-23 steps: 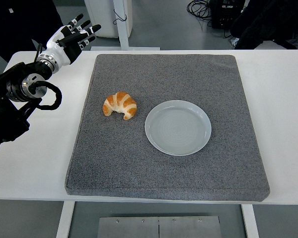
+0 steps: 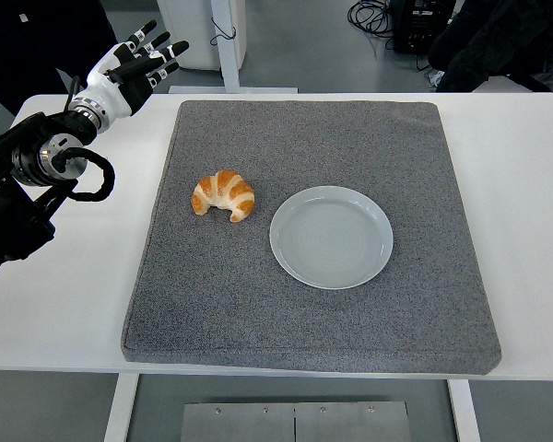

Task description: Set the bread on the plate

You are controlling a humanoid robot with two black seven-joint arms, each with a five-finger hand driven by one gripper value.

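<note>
Left hand (image 2: 129, 69) is up at the far left corner of the table (image 2: 64, 276), fingers (image 2: 161, 48) spread wide and pointing away from the robot, holding nothing. It hangs over bare table just off the far left corner of the grey mat (image 2: 304, 313), not over the mat itself. Black forearm (image 2: 37, 166) runs back toward the left edge, with a looped black cable beside the wrist.

Bread (image 2: 223, 194) is a croissant, lying flat on the mat, well apart from the hand: nearer the robot than the hand and off to the hand's right. Its curved back faces away from the robot, tips pointing toward the near edge.

Plate (image 2: 331, 237) is pale and round, sits on the mat just beside the bread on the side away from the hand, with a thin gap between them. Nothing on it.

Between hand and bread: only open mat and table, no obstacle. Right hand is out of view.
</note>
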